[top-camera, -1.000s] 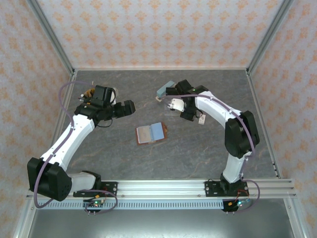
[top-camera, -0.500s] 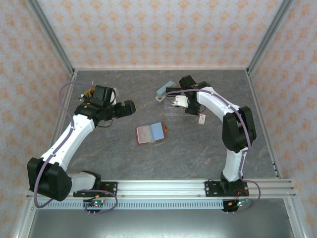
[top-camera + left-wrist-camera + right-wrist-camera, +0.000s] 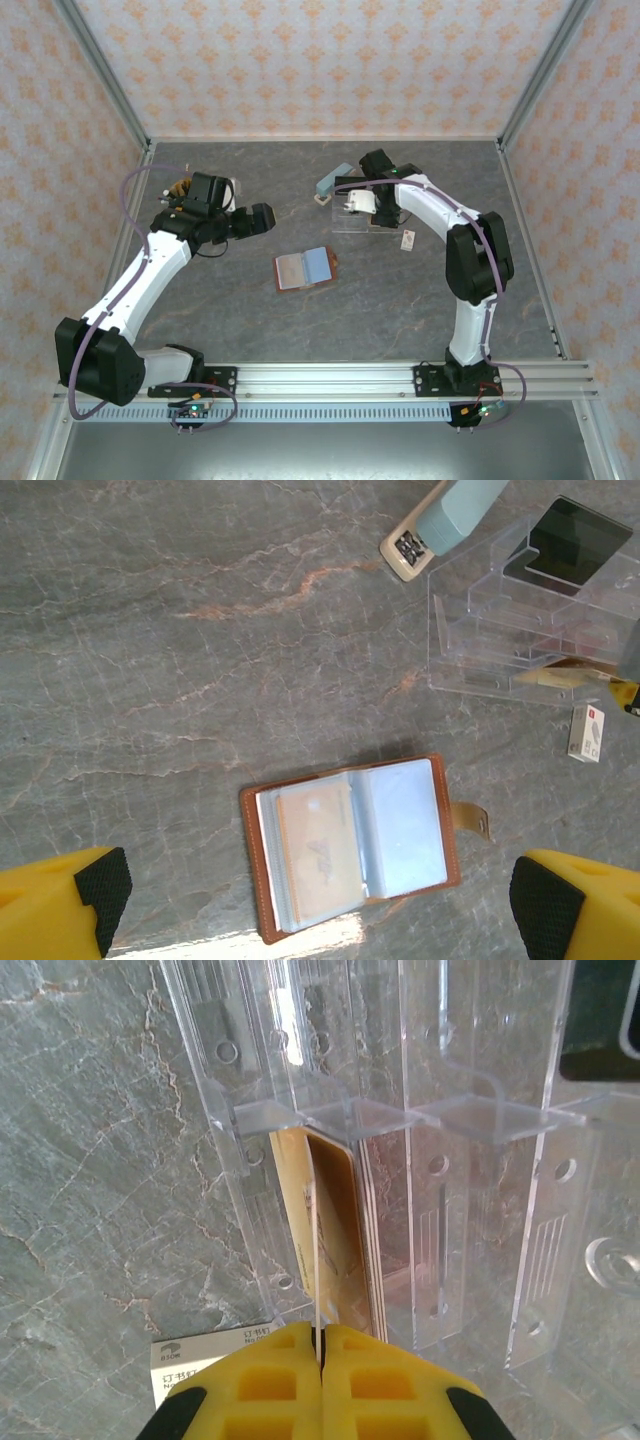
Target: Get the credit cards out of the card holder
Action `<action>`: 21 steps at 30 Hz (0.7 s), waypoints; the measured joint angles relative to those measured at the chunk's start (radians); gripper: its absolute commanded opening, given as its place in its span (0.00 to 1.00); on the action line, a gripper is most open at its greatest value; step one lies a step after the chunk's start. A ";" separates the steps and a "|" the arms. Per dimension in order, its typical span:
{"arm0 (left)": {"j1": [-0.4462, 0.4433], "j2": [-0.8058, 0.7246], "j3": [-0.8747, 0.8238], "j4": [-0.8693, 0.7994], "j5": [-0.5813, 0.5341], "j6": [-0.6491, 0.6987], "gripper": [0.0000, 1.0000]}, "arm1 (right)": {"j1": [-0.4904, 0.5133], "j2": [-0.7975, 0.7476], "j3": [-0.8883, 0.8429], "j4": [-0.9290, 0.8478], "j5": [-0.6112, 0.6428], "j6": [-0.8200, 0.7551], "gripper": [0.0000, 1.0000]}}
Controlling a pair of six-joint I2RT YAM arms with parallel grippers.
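Card holder [image 3: 250, 872] holds tan card [image 3: 315, 852]; organiser [image 3: 460, 1190] holds gold card [image 3: 335, 1220], right fingers [image 3: 290, 1352] pinching.

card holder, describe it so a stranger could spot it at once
On the grey marbled table, look at the centre, nearer the front edge than the clear acrylic organiser. The card holder lies open there: the only brown leather booklet, with a tan card in its sleeves.

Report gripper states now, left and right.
Left gripper: open, holding nothing.
Right gripper: shut on a credit card at the clear organiser.
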 measured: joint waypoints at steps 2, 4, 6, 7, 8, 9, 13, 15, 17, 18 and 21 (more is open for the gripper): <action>0.000 -0.002 0.000 0.001 0.008 0.000 1.00 | -0.002 0.003 0.000 0.005 -0.006 -0.010 0.00; 0.000 -0.006 0.000 0.002 0.015 0.000 1.00 | -0.005 0.010 0.000 0.006 -0.011 -0.018 0.00; 0.000 -0.007 0.000 0.002 0.020 0.000 1.00 | -0.011 0.018 0.000 0.006 -0.017 -0.027 0.00; 0.000 -0.007 0.000 0.002 0.022 0.000 1.00 | -0.014 0.022 0.000 0.007 -0.018 -0.030 0.00; 0.000 -0.007 -0.001 0.002 0.023 0.000 1.00 | -0.015 0.027 0.000 0.007 -0.020 -0.035 0.00; 0.000 -0.007 -0.001 0.002 0.023 0.000 1.00 | -0.018 0.031 0.000 0.007 -0.020 -0.037 0.00; 0.000 -0.007 -0.001 0.002 0.023 0.000 1.00 | -0.021 0.035 0.000 0.012 -0.024 -0.047 0.02; 0.000 -0.006 -0.001 0.002 0.023 0.000 1.00 | -0.021 0.035 0.000 0.017 -0.029 -0.049 0.05; 0.000 -0.006 -0.001 0.002 0.023 0.000 1.00 | -0.021 0.036 0.000 0.022 -0.031 -0.051 0.08; 0.000 -0.006 -0.001 0.002 0.023 0.000 1.00 | -0.021 0.037 0.000 0.026 -0.032 -0.051 0.09; 0.000 -0.006 -0.001 0.002 0.023 0.000 1.00 | -0.022 0.040 0.000 0.040 -0.032 -0.054 0.11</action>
